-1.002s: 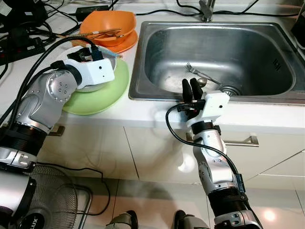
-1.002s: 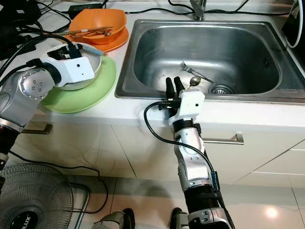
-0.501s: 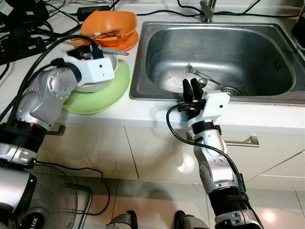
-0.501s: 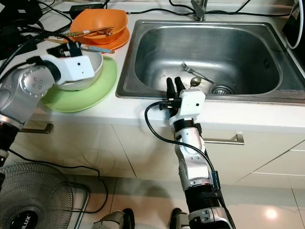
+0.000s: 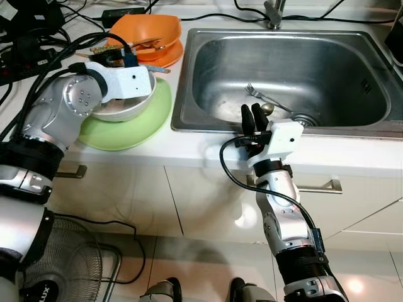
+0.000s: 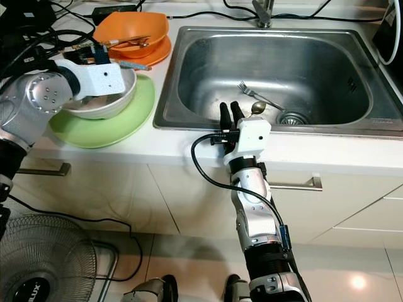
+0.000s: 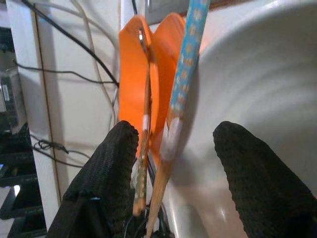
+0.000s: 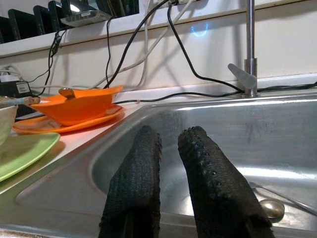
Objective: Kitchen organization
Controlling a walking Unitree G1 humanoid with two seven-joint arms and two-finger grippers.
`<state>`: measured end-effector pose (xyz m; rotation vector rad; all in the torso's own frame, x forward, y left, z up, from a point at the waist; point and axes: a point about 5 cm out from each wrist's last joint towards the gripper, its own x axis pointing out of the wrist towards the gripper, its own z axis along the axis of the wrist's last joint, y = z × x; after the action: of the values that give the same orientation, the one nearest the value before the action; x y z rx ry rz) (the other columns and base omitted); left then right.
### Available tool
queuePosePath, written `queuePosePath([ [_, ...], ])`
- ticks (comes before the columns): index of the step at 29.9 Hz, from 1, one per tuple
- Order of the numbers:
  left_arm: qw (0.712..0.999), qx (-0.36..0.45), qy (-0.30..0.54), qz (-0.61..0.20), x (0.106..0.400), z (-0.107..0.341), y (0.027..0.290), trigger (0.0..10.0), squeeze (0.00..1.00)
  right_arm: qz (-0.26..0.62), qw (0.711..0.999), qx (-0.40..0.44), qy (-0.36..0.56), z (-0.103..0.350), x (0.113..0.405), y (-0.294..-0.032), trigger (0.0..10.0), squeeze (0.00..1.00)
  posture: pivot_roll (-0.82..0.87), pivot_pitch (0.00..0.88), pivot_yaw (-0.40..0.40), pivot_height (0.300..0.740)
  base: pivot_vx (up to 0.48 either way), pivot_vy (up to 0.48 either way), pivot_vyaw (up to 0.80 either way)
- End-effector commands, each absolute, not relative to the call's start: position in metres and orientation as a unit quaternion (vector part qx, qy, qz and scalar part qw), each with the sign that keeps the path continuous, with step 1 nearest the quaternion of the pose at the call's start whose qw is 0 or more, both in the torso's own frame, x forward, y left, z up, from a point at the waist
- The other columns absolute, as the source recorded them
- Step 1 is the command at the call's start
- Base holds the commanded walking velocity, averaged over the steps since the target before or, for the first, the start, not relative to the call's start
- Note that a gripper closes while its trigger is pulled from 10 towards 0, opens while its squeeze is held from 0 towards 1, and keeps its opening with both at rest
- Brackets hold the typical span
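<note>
Left arm is swinging further back over the bench vs 1 s ago, keeping its wrist over the bowl; right arm isn't moving. Left end effector (image 7: 173, 163) is sitting spread at the far rim of the white bowl (image 5: 129, 108), fingers (image 7: 111, 163) straddling the patterned chopsticks (image 7: 185, 64) w/o closing on them, so released, nothing grasped. Key relation: chopsticks are lying across the bowl rim, long axis running roughly along the finger direction twd the orange bowl (image 5: 146, 31), which is stacked on an orange plate (image 5: 167, 58) w/ more utensils across it. Left arm is clearly the nearer one. White bowl is resting on the green plate (image 5: 135, 129), beside the sink (image 5: 208, 119). Right end effector (image 5: 253, 117) is hanging at the sink's front edge, fingers nearly together, empty; fork (image 5: 259, 96) and spoon (image 5: 269, 108) are lying in the basin just past it, near the drain. Bench is white, cables cluttering the back; room to close on the sticks looks tight btwn the two bowls.
</note>
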<state>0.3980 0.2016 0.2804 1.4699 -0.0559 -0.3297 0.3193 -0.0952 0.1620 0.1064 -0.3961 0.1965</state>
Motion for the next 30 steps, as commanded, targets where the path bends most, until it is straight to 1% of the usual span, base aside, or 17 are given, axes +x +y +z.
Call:
queuePosePath([
  [1,0.72,0.676,-0.026,-0.155,0.4,0.284,0.2,10.0,0.0,0.081,0.986,0.062,-0.131,0.135,0.317,-0.102,10.0,0.0,0.08,0.177,0.067,0.74,0.0,0.0,0.0],
  [6,0.71,0.684,-0.025,-0.164,0.405,0.285,0.195,10.0,0.0,0.078,0.987,0.063,-0.128,0.132,0.313,-0.101,10.0,0.0,0.07,0.191,0.075,0.74,0.0,0.0,0.0],
  [19,0.707,0.687,-0.023,-0.17,0.411,0.282,0.19,10.0,0.0,0.072,0.988,0.063,-0.121,0.128,0.307,-0.104,10.0,0.0,0.06,0.209,0.082,0.74,0.0,0.0,0.0],
  [30,0.705,0.692,-0.025,-0.153,0.415,0.281,0.19,10.0,0.0,0.07,0.989,0.064,-0.115,0.126,0.302,-0.105,10.0,0.0,0.05,0.215,0.083,0.74,0.0,0.0,0.0],
])
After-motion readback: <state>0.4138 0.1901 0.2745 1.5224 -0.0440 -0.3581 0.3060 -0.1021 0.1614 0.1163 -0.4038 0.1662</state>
